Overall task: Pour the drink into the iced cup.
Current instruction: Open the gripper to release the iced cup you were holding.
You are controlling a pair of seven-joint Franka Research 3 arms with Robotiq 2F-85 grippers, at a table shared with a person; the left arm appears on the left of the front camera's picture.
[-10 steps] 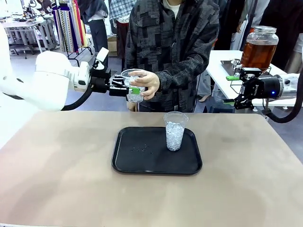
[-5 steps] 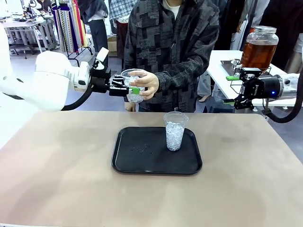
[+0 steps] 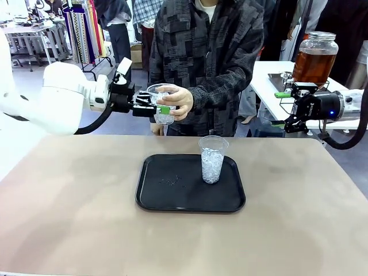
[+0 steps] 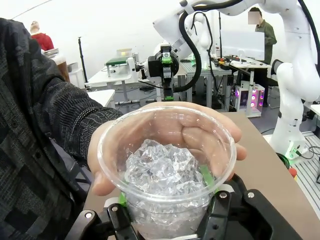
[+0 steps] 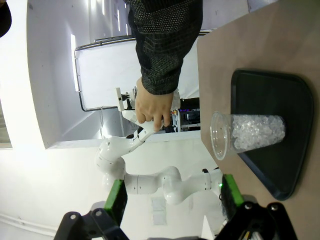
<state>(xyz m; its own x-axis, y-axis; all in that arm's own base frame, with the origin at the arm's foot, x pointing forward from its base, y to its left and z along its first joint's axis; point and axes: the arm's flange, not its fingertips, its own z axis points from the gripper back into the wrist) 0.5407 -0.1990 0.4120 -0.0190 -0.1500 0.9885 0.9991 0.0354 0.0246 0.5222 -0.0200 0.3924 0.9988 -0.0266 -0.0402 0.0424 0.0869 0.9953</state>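
Note:
My left gripper is shut on a clear plastic cup of ice, held in the air beyond the table's far edge. A person's hand wraps the same cup from the far side. In the left wrist view the iced cup sits between my green pads with the hand behind it. A second iced cup stands upright on the black tray. The drink, amber in a lidded glass jar, stands on a side table at the right. My right gripper hangs open just below and left of it.
The person stands at the far side of the table, close to its edge. Dark specks lie on the tray. The right wrist view looks sideways at the tray and its cup. Bare tabletop lies around the tray.

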